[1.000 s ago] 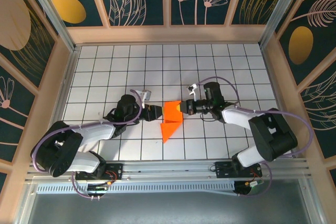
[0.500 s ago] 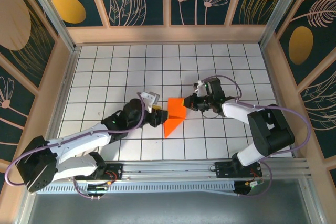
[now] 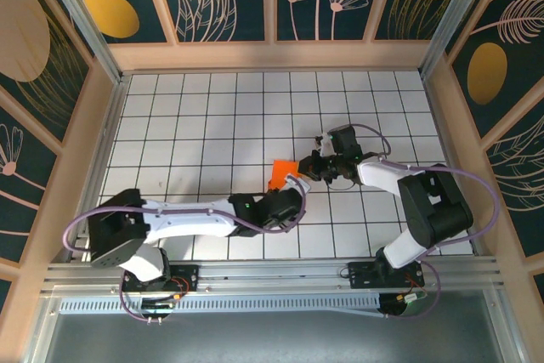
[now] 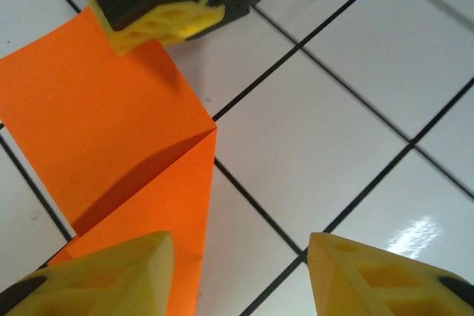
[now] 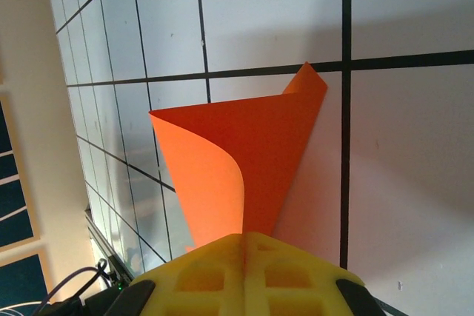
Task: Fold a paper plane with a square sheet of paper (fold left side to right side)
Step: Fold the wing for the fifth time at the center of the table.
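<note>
Square sheet of paper (image 3: 280,172): fold in hand, flap raised, not yet creased flat.

I read the orange sheet as partly folded. It lies on the desk (image 3: 187,116) just right of centre, between the two claws, and the left wrist view shows one diagonal crease. The right claw (image 5: 244,246), at the sheet's right side, is pressed together on a paper edge and holds a flap curled up off the desk. The left claw (image 4: 237,279) hovers spread at the near-left side, gripping nothing. Next move, in my judgement: carry the flap across to the matching edge, pin the sheet with the left claw, then flatten the crease.
</note>
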Controlling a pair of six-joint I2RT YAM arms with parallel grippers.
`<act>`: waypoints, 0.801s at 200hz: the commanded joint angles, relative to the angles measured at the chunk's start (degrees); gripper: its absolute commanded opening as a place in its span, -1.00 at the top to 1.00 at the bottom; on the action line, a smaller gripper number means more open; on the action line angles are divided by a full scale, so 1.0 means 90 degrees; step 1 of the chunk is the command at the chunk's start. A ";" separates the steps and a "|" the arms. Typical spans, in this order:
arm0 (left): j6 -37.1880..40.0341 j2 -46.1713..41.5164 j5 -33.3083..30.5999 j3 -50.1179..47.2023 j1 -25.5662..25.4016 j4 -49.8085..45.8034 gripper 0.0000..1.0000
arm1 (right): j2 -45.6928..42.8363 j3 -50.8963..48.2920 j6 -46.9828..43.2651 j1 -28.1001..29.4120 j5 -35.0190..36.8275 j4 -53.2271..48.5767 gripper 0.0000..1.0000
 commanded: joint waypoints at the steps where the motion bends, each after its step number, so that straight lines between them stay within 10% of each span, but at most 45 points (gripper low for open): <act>1: 0.0108 0.0472 -0.0939 0.0486 -0.0138 -0.0937 -0.03 | 0.0080 0.0197 0.0099 -0.0027 0.0046 -0.0112 1.00; 160: -0.0384 0.1839 -0.2200 0.0931 -0.0353 -0.1665 0.02 | 0.0303 0.0241 0.0093 -0.0026 0.0035 -0.0107 1.00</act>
